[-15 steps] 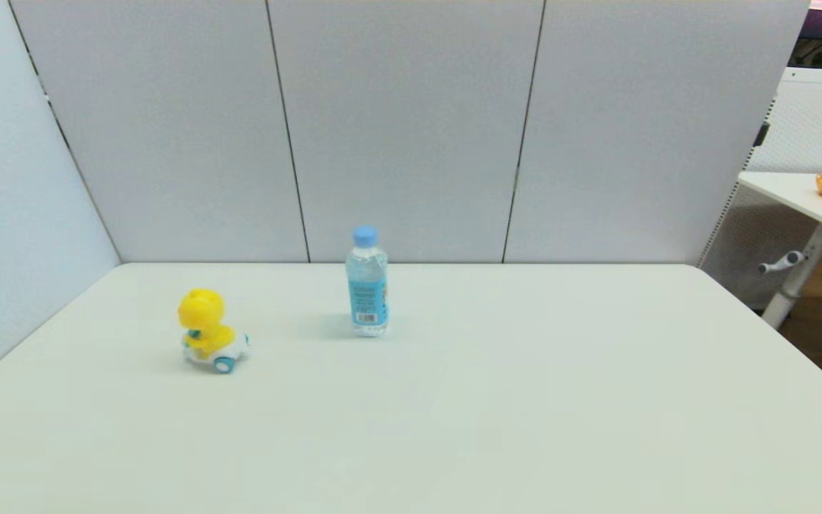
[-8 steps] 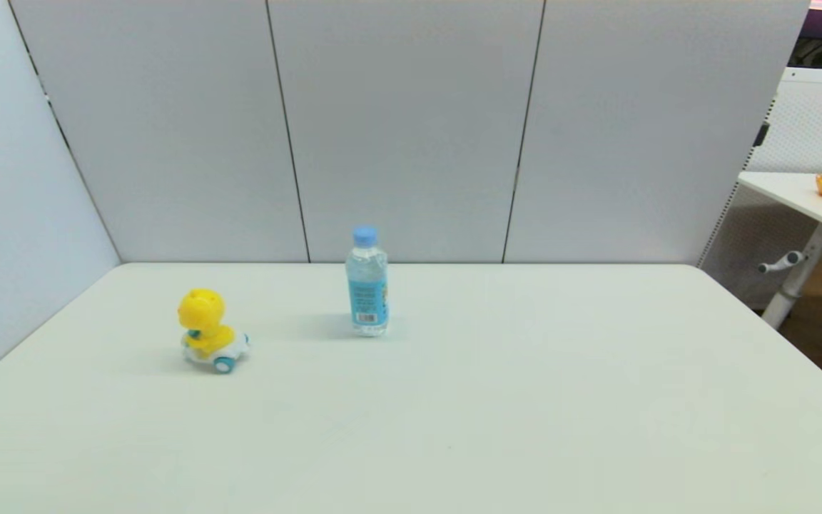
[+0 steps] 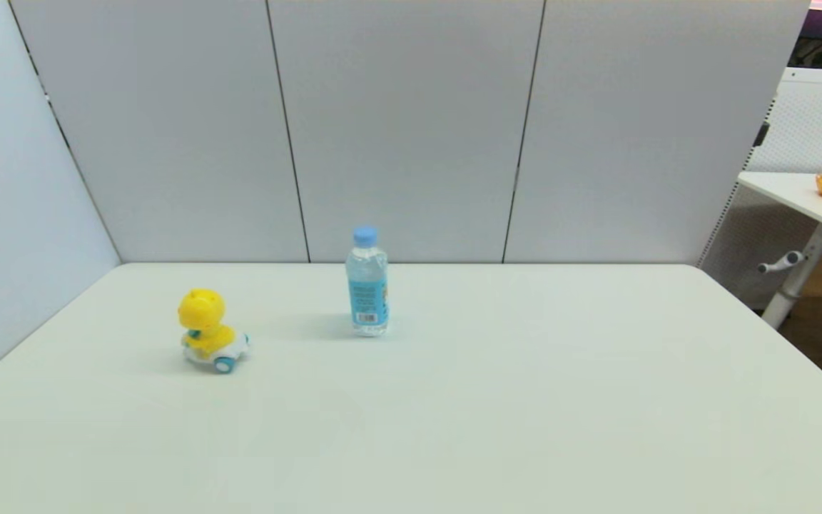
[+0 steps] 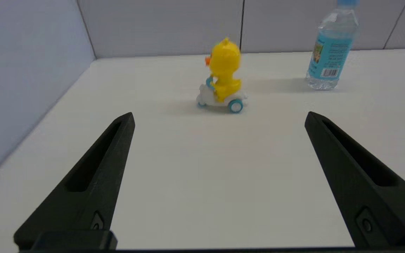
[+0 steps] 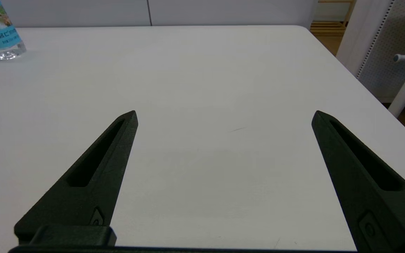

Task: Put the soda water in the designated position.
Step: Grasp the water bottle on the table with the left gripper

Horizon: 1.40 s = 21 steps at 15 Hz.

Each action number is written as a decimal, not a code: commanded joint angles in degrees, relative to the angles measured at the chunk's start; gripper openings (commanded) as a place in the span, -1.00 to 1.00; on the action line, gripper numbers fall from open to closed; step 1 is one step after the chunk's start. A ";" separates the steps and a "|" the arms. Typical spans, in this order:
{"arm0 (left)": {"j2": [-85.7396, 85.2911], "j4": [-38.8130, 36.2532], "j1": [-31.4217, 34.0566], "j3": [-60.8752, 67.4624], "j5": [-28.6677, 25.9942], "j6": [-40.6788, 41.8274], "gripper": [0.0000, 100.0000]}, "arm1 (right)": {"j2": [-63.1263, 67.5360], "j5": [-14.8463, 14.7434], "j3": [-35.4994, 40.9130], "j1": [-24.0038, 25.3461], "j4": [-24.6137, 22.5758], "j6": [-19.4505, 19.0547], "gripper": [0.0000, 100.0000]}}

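Soda water (image 3: 367, 281) upright on white table (image 3: 525, 400), centre of head view toward the back edge; nothing grasped.

Yellow duck toy (image 3: 209, 330) stands well apart from it, at centre left, both free on the tabletop. Left gripper (image 4: 218, 117) fingers spread wide, released, duck straight ahead of it and the bottle off to one side past it. Right gripper (image 5: 224, 116) also spread wide, released, over bare table, bottle far off. Grey panels (image 3: 397, 128) behind; side table (image 3: 803, 196) at right edge.
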 commanded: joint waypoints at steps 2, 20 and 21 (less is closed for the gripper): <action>36.04 0.09 -13.42 -27.56 -0.20 9.49 1.00 | 0.07 0.00 0.00 0.00 0.00 -0.03 1.00; 83.59 -34.80 -29.77 -36.26 0.50 3.77 1.00 | 0.07 0.00 0.00 0.00 0.00 -0.03 1.00; 85.35 -37.00 -29.77 -36.26 1.82 3.16 1.00 | 0.07 0.00 0.00 0.00 0.00 -0.03 1.00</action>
